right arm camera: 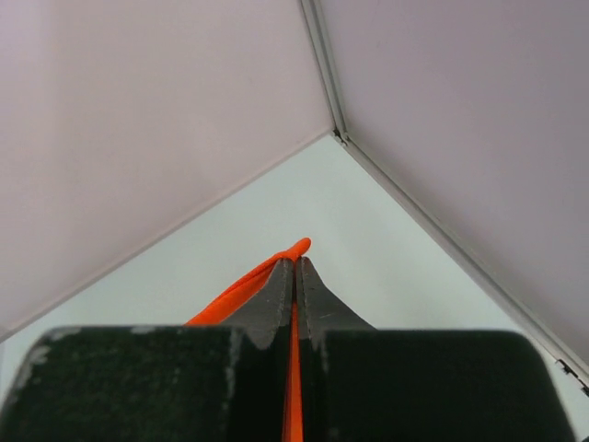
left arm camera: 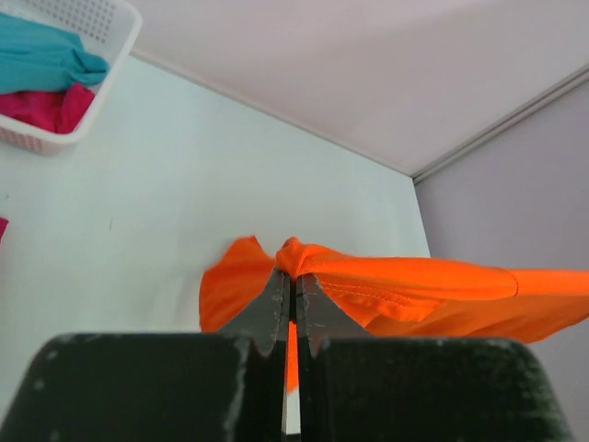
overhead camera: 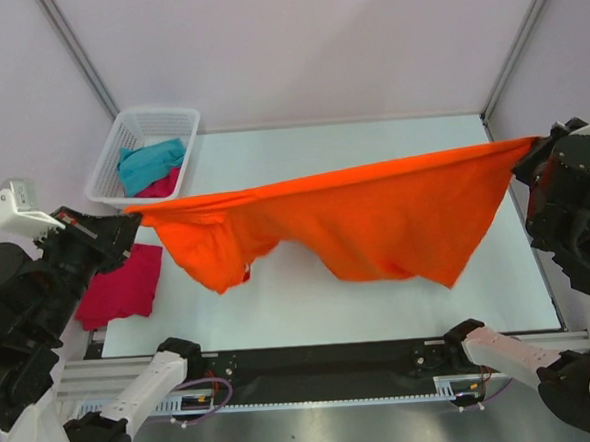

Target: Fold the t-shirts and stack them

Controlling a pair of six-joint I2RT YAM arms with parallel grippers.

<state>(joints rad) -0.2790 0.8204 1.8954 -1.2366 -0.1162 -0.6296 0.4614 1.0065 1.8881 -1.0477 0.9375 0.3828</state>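
The orange t-shirt (overhead camera: pixel 355 217) hangs in the air above the counter (overhead camera: pixel 321 149), pulled taut along its top edge between the two arms, with the rest of the cloth sagging in uneven folds below that edge. The left end effector (left arm camera: pixel 287 273) is clamped on one bunched corner of it, and the right end effector (right arm camera: pixel 294 264) is pinched shut on the opposite corner near the counter's right edge. This looks like the spreading step, before any fold is made. The next move probably calls for both arms to lower together and drag the shirt flat onto the open counter, keeping the tension even so the hanging part does not crumple under. A teal t-shirt (overhead camera: pixel 149 162) and a pink t-shirt (overhead camera: pixel 163 184) wait in the basket (overhead camera: pixel 158 117), while another pink shirt (overhead camera: pixel 124 287) lies at the counter's left edge
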